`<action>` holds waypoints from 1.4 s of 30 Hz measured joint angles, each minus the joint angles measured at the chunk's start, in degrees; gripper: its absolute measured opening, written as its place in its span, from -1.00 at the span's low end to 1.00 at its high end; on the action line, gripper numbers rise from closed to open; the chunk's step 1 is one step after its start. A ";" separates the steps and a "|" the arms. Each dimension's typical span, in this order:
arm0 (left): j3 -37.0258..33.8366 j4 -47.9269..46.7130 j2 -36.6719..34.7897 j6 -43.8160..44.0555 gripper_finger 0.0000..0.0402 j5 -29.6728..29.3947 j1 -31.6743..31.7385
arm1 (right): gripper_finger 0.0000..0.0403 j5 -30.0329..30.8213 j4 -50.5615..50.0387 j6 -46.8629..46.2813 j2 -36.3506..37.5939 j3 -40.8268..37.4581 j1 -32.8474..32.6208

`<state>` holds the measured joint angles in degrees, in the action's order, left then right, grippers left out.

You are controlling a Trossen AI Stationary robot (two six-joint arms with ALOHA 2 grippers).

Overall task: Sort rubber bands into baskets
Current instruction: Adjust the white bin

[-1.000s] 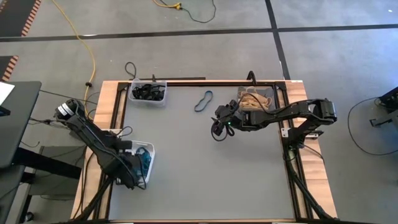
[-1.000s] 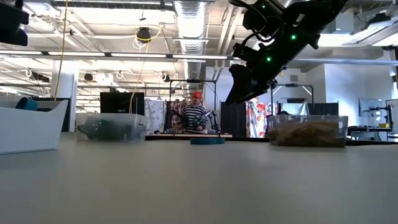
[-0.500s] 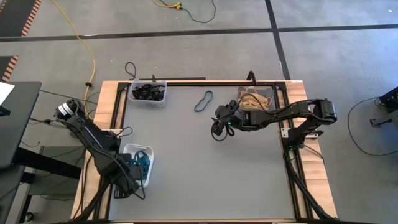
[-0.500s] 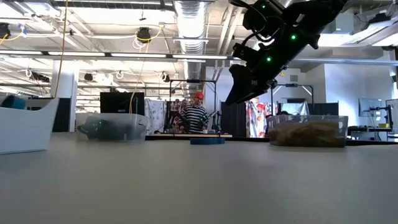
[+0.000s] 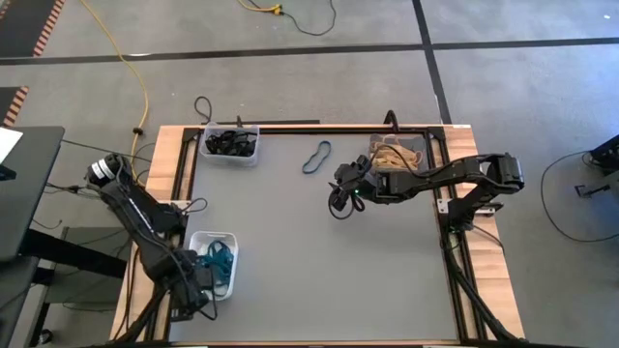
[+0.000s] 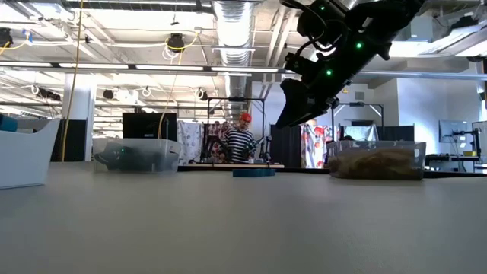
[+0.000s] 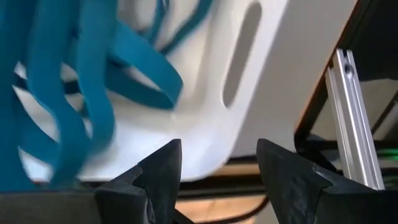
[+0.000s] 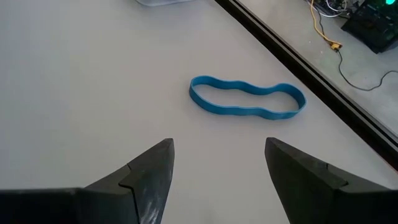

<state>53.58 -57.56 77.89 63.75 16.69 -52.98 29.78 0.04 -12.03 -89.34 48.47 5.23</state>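
That last blue rubber band lying flat on the desk just ahead of the right hand, fingers apart and empty, looks light and floppy, best pinched mid-loop.

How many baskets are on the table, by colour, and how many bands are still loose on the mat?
Clear basket with black bands: 1
Clear basket with tan bands: 1
White basket with teal bands: 1
Loose teal band on the mat: 1
Total: 3 baskets, 1 loose band
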 joint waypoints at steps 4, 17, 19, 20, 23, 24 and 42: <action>0.00 0.00 0.00 1.25 -0.01 2.28 -0.50 | 0.40 0.00 0.00 0.02 0.00 0.00 0.00; 6.58 -7.25 -0.22 -0.11 -0.07 -10.83 -0.34 | 0.40 0.00 -0.02 -0.44 0.00 0.00 -0.02; 5.96 -8.03 -0.04 -0.92 -0.08 -14.09 -0.30 | 0.40 0.00 0.00 -0.44 0.00 0.00 -0.02; 5.54 -7.90 0.32 -1.58 -0.08 -14.42 -0.09 | 0.40 0.00 0.00 -0.44 0.00 0.00 -0.02; 4.30 -6.99 2.47 -3.84 -0.08 -13.41 1.25 | 0.40 0.00 0.00 -0.42 0.00 0.00 -0.02; 4.14 -6.98 3.32 -4.48 -0.08 -13.00 1.82 | 0.40 0.00 0.00 -0.37 0.00 0.00 -0.02; 3.96 4.42 13.20 -12.17 -0.08 1.33 4.93 | 0.40 -0.02 0.00 -0.15 0.00 0.00 -0.02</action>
<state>57.54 -53.14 91.09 51.59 18.02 -48.05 29.76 0.03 -12.19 -89.34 48.47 5.21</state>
